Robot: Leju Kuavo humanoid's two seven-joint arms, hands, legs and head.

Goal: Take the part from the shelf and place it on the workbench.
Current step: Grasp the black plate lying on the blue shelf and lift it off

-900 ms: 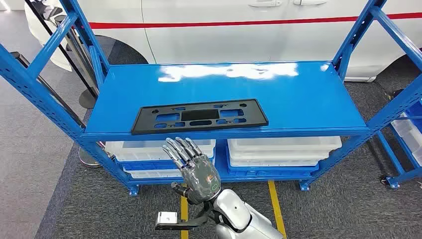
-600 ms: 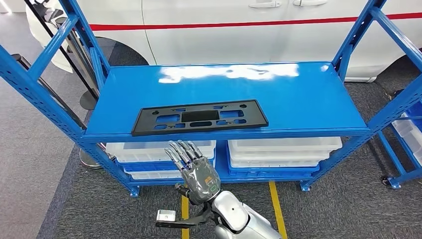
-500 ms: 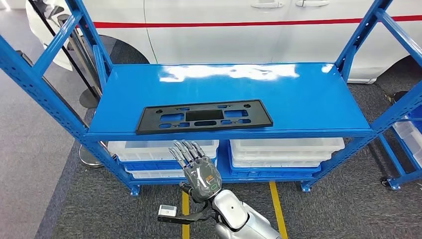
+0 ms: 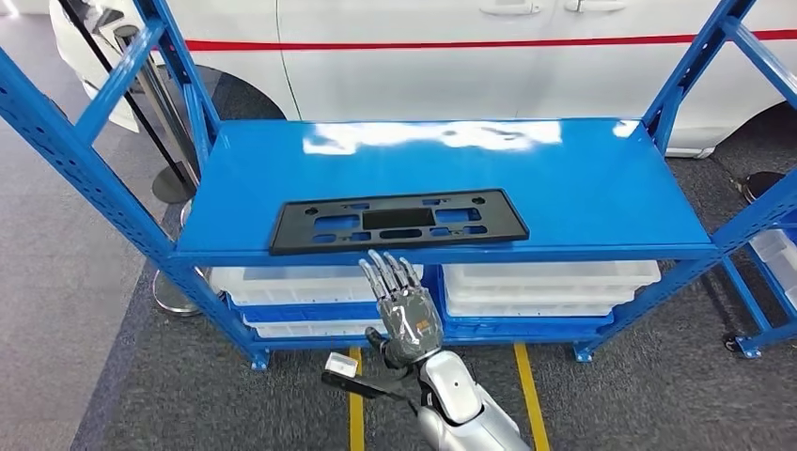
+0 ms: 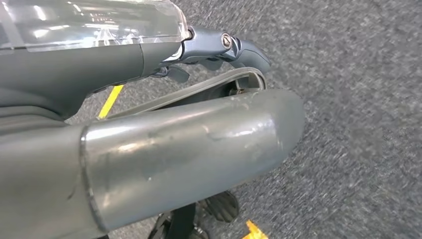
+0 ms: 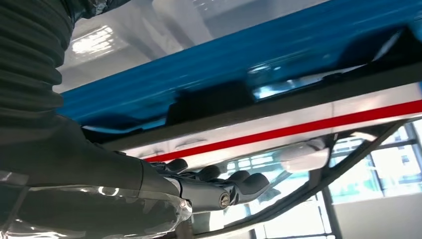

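Part [image 4: 399, 222]: flat black rectangular plate with cutouts, on blue shelf [image 4: 583, 188]

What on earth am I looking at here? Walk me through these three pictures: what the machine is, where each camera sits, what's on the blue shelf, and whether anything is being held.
This is a two-legged humanoid robot with silver arms and many-fingered hands. The wide picture comes from a camera high on its body, looking forward and down. In it, the right hand is raised, fingers straight and apart, just below the front edge of the blue shelf. On the shelf lies a flat black part with cutouts, near the front edge. White bins sit on the lower level, and a white car stands behind.

The other two pictures come from cameras at the wrists. The right wrist view looks up along that hand at the shelf's front edge. The left wrist view shows the left hand hanging over grey carpet.

The right hand holds nothing; the part is untouched.
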